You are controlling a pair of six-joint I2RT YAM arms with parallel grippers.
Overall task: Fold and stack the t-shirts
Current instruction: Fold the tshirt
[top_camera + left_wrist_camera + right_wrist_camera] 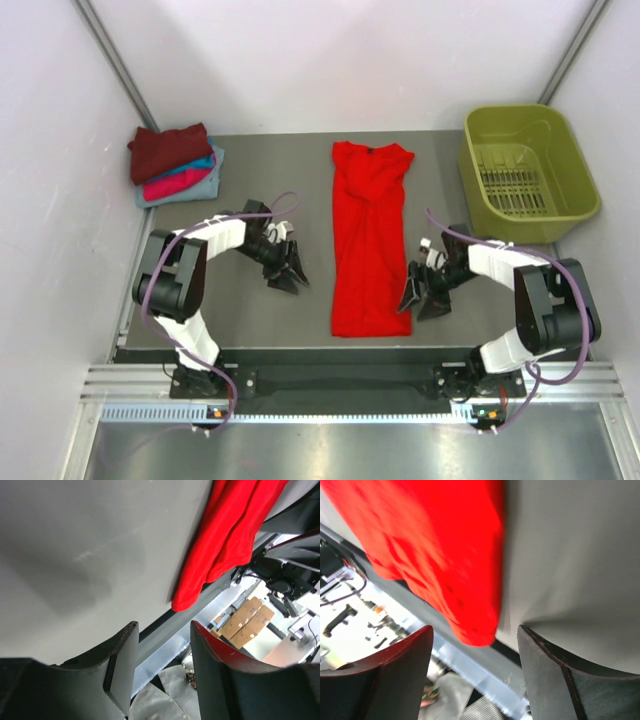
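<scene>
Red t-shirt [368, 240]: folded into a long narrow strip, lying flat mid-table [250, 310], collar toward the far edge.
Left gripper [287, 272]: jaws apart, nothing held, left of the shirt and clear of it.
Right gripper [422, 295]: jaws apart, empty, just beside the shirt's near right edge.
Folded stack [175, 165]: maroon on top, far left corner.
Green basket [528, 170]: far right.

We count five t-shirts: one red t-shirt [368, 240] and four in one stack [172, 165], namely maroon t-shirt [168, 148], pink t-shirt [170, 185], teal t-shirt [205, 162] and pale blue t-shirt [205, 187]. One basket [575, 170]. Two grippers: left gripper [285, 268], right gripper [422, 290]. One table [240, 310].
</scene>
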